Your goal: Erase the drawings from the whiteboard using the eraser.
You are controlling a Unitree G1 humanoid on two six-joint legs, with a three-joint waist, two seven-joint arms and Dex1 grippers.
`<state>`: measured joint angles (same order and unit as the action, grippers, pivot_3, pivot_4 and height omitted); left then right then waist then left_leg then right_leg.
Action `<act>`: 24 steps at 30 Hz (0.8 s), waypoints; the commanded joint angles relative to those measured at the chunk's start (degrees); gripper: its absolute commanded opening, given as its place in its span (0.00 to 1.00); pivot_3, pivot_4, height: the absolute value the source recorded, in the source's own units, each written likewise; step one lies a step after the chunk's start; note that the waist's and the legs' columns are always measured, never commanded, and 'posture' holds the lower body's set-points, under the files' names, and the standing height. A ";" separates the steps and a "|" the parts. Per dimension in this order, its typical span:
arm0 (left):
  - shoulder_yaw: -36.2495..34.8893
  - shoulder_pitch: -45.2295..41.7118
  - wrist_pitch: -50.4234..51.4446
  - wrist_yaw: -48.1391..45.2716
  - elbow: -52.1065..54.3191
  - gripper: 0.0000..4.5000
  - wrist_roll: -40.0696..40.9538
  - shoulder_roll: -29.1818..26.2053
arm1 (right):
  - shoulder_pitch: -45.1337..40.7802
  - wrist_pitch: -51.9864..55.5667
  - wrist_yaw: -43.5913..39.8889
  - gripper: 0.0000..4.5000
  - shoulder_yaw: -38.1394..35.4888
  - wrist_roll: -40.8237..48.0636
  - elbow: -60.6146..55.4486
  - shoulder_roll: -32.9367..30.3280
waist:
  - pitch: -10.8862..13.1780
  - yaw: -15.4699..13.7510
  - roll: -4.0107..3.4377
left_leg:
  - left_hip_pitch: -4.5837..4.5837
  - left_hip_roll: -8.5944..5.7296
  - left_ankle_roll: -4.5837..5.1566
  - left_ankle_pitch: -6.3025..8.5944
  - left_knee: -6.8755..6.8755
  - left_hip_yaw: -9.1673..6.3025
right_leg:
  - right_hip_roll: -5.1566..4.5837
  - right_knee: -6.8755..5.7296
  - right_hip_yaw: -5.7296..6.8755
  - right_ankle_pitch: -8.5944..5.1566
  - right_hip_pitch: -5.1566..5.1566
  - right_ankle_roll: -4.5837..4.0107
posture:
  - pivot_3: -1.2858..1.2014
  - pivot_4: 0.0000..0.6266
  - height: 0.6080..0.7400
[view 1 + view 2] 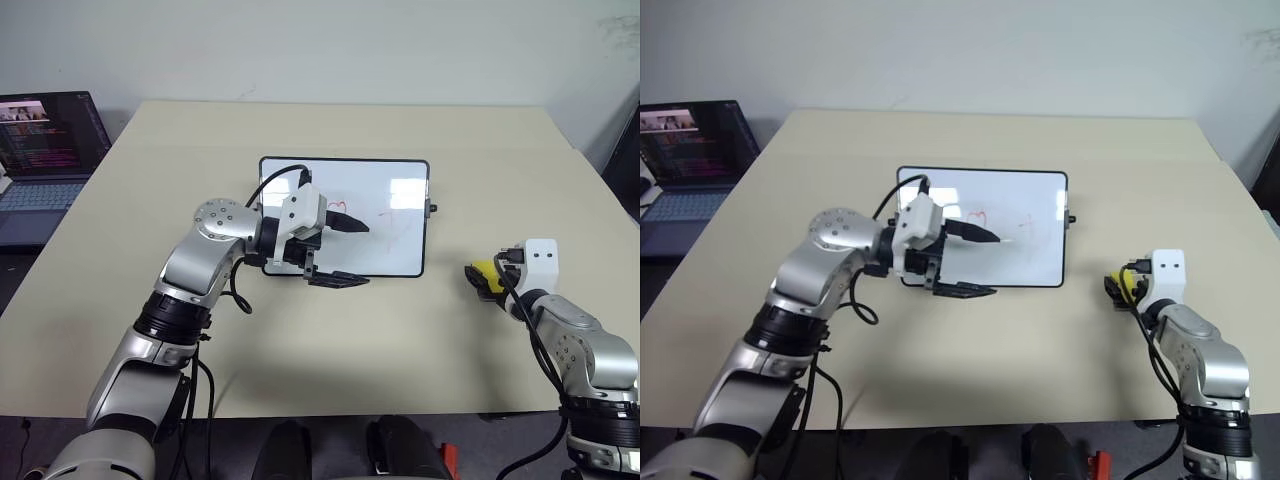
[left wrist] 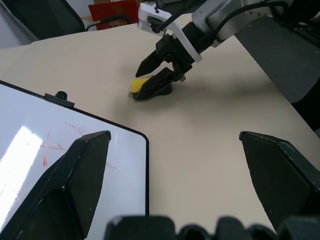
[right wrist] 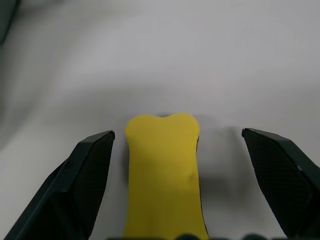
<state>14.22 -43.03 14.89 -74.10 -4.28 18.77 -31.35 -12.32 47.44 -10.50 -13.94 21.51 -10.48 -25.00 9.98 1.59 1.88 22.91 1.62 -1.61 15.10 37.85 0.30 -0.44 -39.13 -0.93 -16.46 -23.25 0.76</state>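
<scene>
Spanning the eraser (image 3: 163,175) with its jaws fully spread, the right gripper (image 1: 487,277) sits low over the table (image 1: 400,330) at the 4 o'clock side of the head view; the yellow block lies between the two black fingers (image 3: 85,180), and a gap shows on each side of it, so no finger is pressing on it. The eraser rests on the table well apart from the whiteboard (image 1: 400,200), off the board's right short edge. The left gripper (image 1: 345,252) is also wide open and holds nothing; it hovers over the board's near long edge, one finger above the white surface and the other just past the frame at 6 o'clock. The drawings (image 1: 392,222) are red marks on the board: a heart outline close beside the upper left finger and a fainter scribble toward 3 o'clock of it. The right wrist view gives the finger-to-eraser gaps, which the head views cannot resolve. The left wrist view shows the right gripper from the side, poised over the eraser's dark underside edge, together with the board's rounded corner and a small black knob (image 2: 61,95). A laptop (image 1: 45,150) stands at 10 o'clock, off the table.
</scene>
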 commanded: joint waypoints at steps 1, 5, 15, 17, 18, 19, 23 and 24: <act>-1.70 0.02 -0.02 0.44 2.75 1.00 0.17 -0.75 | -1.04 -1.21 -0.61 0.99 -1.21 -0.22 -0.30 -0.36 | 0.00 0.00 0.00 | 0.00 0.00 0.00 0.00 0.00 0.00 | 0.00 0.00 0.00 0.00 0.00 0.00 | 0.52 0.24 1.00; -1.66 0.18 0.15 0.62 3.13 1.00 0.27 -1.00 | -1.05 -0.95 -0.88 0.96 -0.98 -0.60 0.38 -0.56 | 0.00 0.00 0.00 | 0.00 0.01 0.00 0.00 0.00 0.00 | 0.00 -0.01 0.00 0.00 0.00 0.00 | 0.52 0.24 1.00; -1.78 0.57 0.72 1.16 3.94 1.00 0.46 -1.49 | -1.56 -1.32 -0.66 0.96 -1.37 -0.14 0.36 0.64 | 0.00 0.00 0.00 | 0.00 0.01 0.00 0.00 0.01 0.00 | 0.00 -0.01 0.00 0.00 0.00 0.00 | 0.52 0.24 1.00; -1.82 0.61 0.78 1.25 3.98 1.00 0.40 -1.49 | -1.68 -1.47 -0.59 0.96 -1.48 -0.31 0.31 0.57 | 0.00 0.00 0.00 | 0.00 0.00 0.00 0.00 0.01 0.00 | 0.00 -0.01 0.00 0.00 0.00 0.00 | 0.52 0.24 1.00; -1.83 0.61 0.77 1.29 3.96 1.00 0.37 -1.49 | -1.71 -1.48 -0.56 0.96 -1.52 -0.37 0.30 0.54 | 0.00 0.00 0.00 | 0.00 0.00 0.00 0.00 0.01 0.00 | 0.00 -0.01 0.00 0.00 0.00 0.00 | 0.52 0.24 1.00; -1.86 0.65 0.82 1.33 4.04 1.00 0.39 -1.50 | -1.66 -1.42 -0.50 0.96 -1.64 -0.40 0.25 0.47 | 0.00 0.00 0.00 | 0.00 0.00 0.00 0.00 0.02 0.00 | 0.00 -0.02 0.00 0.00 0.00 0.00 | 0.52 0.24 1.00; -1.86 0.69 0.80 1.42 4.05 1.00 0.34 -1.48 | -1.45 -1.45 -0.55 0.96 -1.88 -0.46 0.20 0.21 | 0.00 0.00 0.00 | 0.00 0.00 0.00 0.00 0.02 0.00 | 0.00 -0.02 0.00 0.00 0.00 0.00 | 0.52 0.24 1.00; -1.86 0.79 0.82 1.43 4.17 1.00 0.38 -1.49 | -1.29 -1.33 -0.55 0.96 -1.98 -0.45 0.10 0.15 | 0.00 0.00 0.00 | 0.00 0.00 0.00 0.00 0.02 0.00 | 0.00 -0.02 -0.01 0.00 0.00 0.00 | 0.52 0.24 1.00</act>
<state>14.17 -42.30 15.88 -73.05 -2.49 18.80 -32.35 -13.03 47.00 -11.12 -14.37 21.37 -9.57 -24.21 9.97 1.59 1.88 22.91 1.62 -1.61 15.10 37.87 0.30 -0.44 -39.14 -0.94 -16.46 -23.25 0.75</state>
